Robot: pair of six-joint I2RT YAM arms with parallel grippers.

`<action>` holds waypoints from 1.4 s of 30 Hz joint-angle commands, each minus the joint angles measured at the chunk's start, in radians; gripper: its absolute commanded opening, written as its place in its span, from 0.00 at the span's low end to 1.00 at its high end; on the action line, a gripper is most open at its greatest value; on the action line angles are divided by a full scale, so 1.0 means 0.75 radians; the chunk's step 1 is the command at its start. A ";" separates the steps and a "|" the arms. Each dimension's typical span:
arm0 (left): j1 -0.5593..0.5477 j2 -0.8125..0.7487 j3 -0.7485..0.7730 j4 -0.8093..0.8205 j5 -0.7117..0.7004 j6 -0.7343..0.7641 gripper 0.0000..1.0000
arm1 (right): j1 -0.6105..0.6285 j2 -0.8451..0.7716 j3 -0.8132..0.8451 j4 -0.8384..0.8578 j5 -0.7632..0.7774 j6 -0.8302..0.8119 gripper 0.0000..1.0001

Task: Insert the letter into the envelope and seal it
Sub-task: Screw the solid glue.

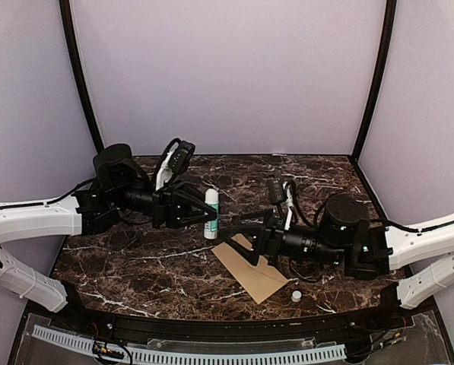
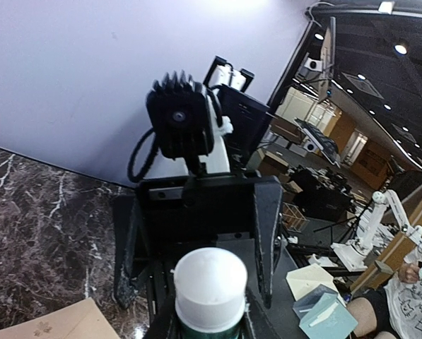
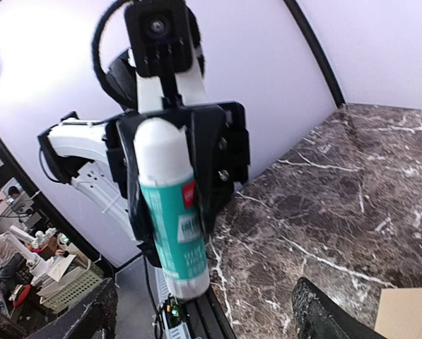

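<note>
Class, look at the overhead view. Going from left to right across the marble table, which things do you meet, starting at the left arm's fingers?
left fingers → glue stick, held upright by them → envelope, lying flat → small white cap. The right arm's fingers hang over the envelope, so they are left out of the order.

You will find no word or number here that reads clearly. The glue stick (image 3: pixel 172 219) carries a teal label (image 3: pixel 161 212) with a small red patch (image 3: pixel 190 194) and a white panel of print (image 3: pixel 189 227) below it. There is more white lettering lower down, but all of it is too blurred to read. The envelope (image 2: pixel 76 321) bears a faint leaf-like emblem (image 2: pixel 47 327) near its edge, too small for you to make out any lettering.
</note>
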 commanded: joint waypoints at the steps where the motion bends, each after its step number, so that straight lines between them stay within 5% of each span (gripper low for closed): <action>1: -0.072 -0.002 0.019 0.049 0.174 0.026 0.00 | -0.006 0.064 0.037 0.238 -0.208 -0.057 0.79; 18: -0.079 -0.020 0.012 0.056 0.156 0.006 0.00 | 0.013 0.181 0.080 0.298 -0.388 -0.016 0.50; 29: -0.057 -0.010 0.000 0.092 0.161 -0.024 0.00 | 0.021 0.218 0.079 0.273 -0.400 0.010 0.54; 42: -0.054 -0.016 0.002 0.074 0.150 -0.011 0.00 | 0.025 0.202 0.067 0.266 -0.359 0.020 0.12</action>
